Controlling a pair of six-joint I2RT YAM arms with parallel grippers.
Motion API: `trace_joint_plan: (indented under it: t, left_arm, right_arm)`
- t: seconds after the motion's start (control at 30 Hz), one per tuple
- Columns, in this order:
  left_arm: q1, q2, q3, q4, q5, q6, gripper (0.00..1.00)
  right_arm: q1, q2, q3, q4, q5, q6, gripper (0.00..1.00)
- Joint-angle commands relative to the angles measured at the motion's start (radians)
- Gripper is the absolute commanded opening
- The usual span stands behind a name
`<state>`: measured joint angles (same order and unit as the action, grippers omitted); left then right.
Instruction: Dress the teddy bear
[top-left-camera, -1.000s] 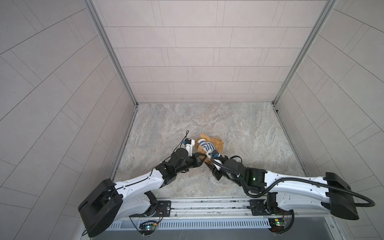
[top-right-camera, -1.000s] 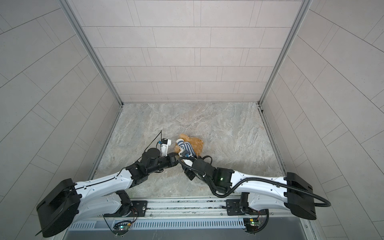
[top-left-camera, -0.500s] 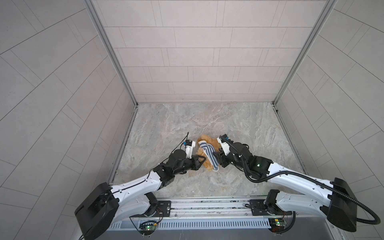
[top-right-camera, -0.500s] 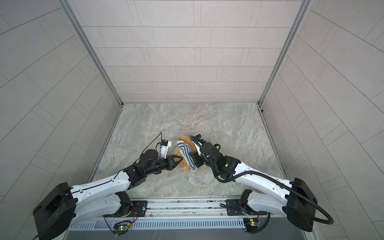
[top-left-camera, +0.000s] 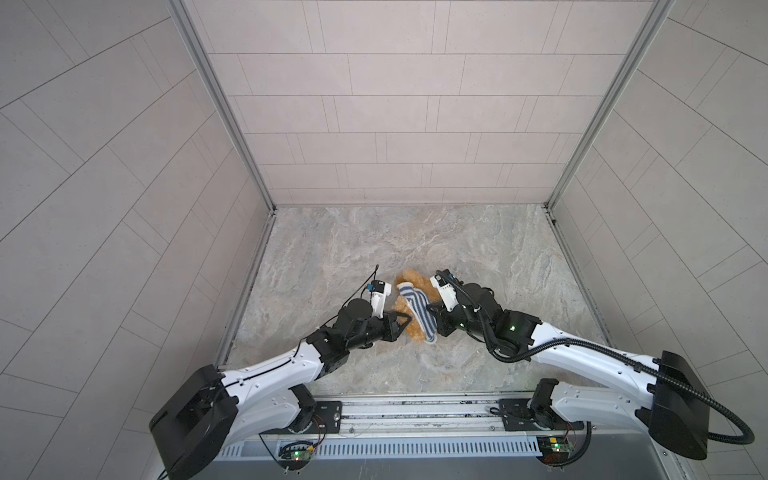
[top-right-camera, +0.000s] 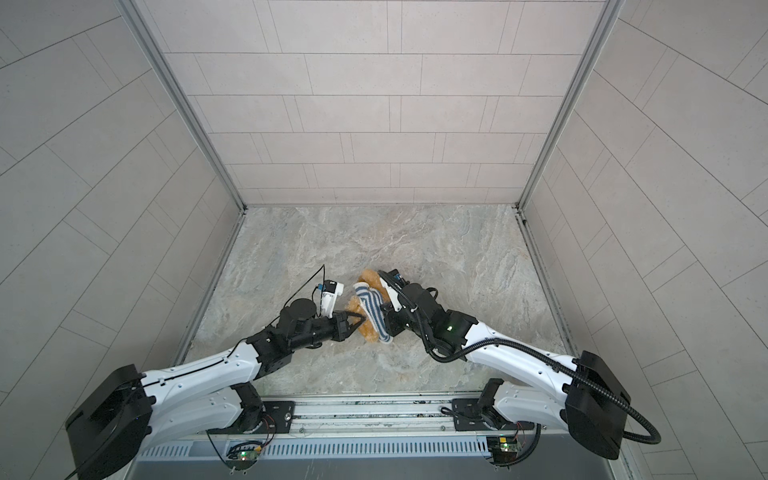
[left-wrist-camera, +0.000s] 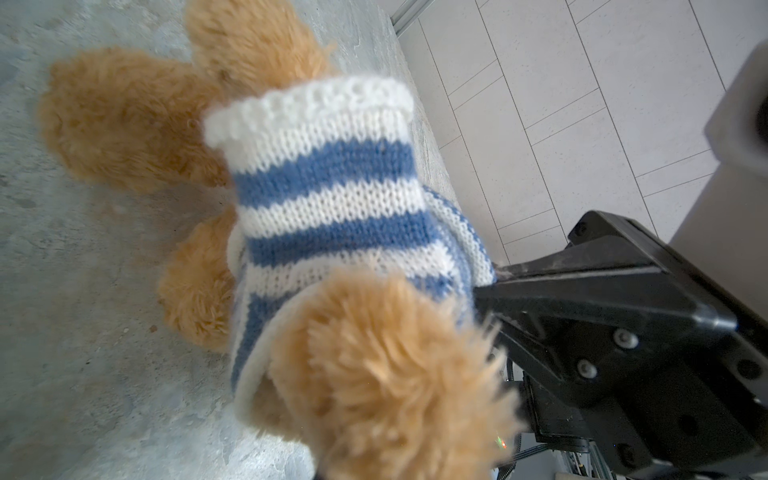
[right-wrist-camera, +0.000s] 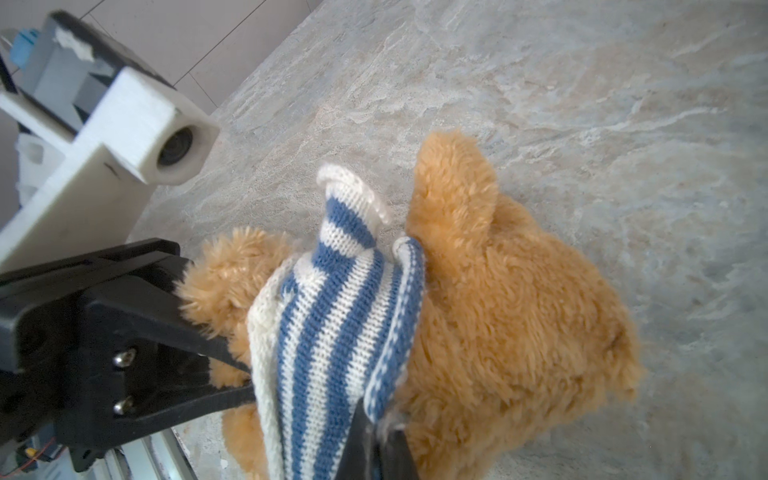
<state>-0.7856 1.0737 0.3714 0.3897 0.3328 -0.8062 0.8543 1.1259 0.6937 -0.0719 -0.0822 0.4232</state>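
Two pincers are clenched on one small garment, and that is where I expect trouble. The left pincer (right-wrist-camera: 251, 380) has its jaws pinched together on the white edge of the striped shirt (right-wrist-camera: 332, 332), with tufts of fur right beside the tips. The right pincer (left-wrist-camera: 486, 280) is squeezed tight on another edge of the same knit. The teddy bear (right-wrist-camera: 519, 332) lies on the tabletop (right-wrist-camera: 582, 124) directly between them. Its fur presses against the left pincer's fingers and its bulk sits just beyond the right pincer's tips. From where I stand, the shirt covers the part of the bear nearest the left pincer, while a broad stretch of bare fur shows on the side away from it, so the dressing looks only partway done. If the arms pull apart, the knit may go taut and slip out of one grip. The light bear may also be dragged or rolled across the tabletop instead of the shirt sliding over it. If fur is trapped together with the wool, the hem cannot travel at all. A paw pokes out close to the left pincer; I cannot tell whether it sits through a sleeve, and a tug could bunch the cloth against it.
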Motion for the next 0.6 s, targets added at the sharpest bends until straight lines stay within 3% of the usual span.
trace_joint_plan:
  t: [0.0, 0.37, 0.57]
  left_arm:
    - [0.017, -0.031, -0.008, -0.012, 0.002, 0.024, 0.00]
    - [0.045, -0.075, -0.023, -0.026, 0.029, 0.050, 0.00]
    - [0.059, -0.123, -0.042, 0.041, 0.121, 0.049, 0.00]
  right_arm:
    - [-0.031, -0.032, -0.008, -0.057, 0.072, 0.003, 0.00]
    - [-0.120, -0.121, -0.110, -0.114, 0.210, 0.032, 0.00]
    - [-0.168, -0.092, -0.151, -0.114, 0.274, 0.025, 0.00]
